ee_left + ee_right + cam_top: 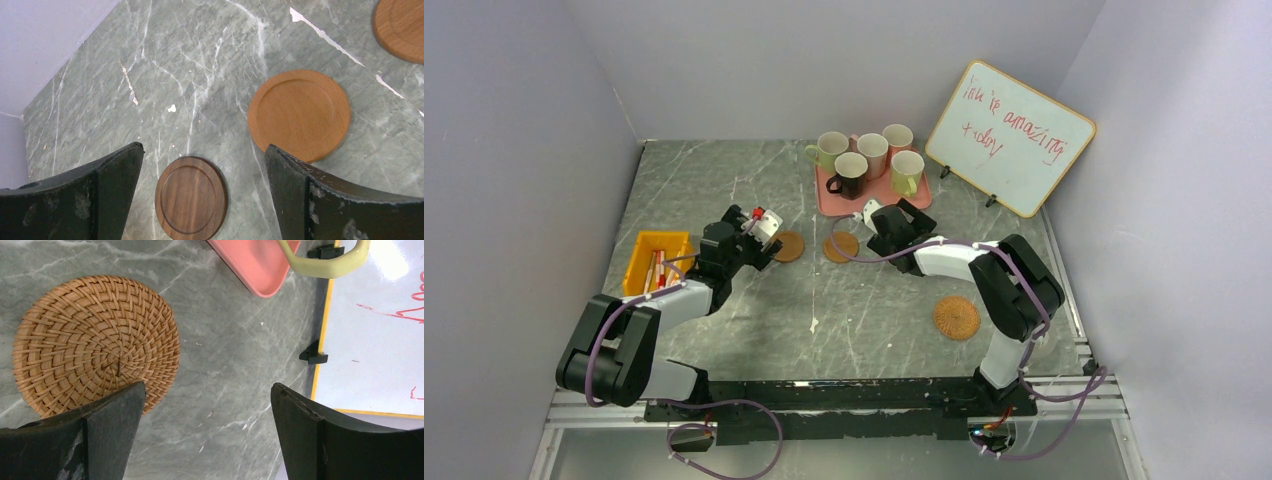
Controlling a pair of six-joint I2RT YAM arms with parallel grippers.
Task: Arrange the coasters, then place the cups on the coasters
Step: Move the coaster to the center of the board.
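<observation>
Several cups stand on a pink tray (824,200): a dark brown one (849,175), pale green ones (831,150) (907,172) and pinkish ones (872,155) (897,140). Two orange-tan coasters (789,246) (841,246) lie in front of the tray, and a woven coaster (956,317) lies to the right. My left gripper (204,149) is open above a dark brown coaster (191,196), with an orange coaster (298,115) beyond its right finger. My right gripper (208,387) is open over bare table, a woven coaster (95,342) by its left finger.
A whiteboard (1009,138) with red writing leans at the back right on black feet (313,356). A yellow bin (656,262) holding small items sits at the left, beside the left arm. Grey walls close in the marble table on three sides.
</observation>
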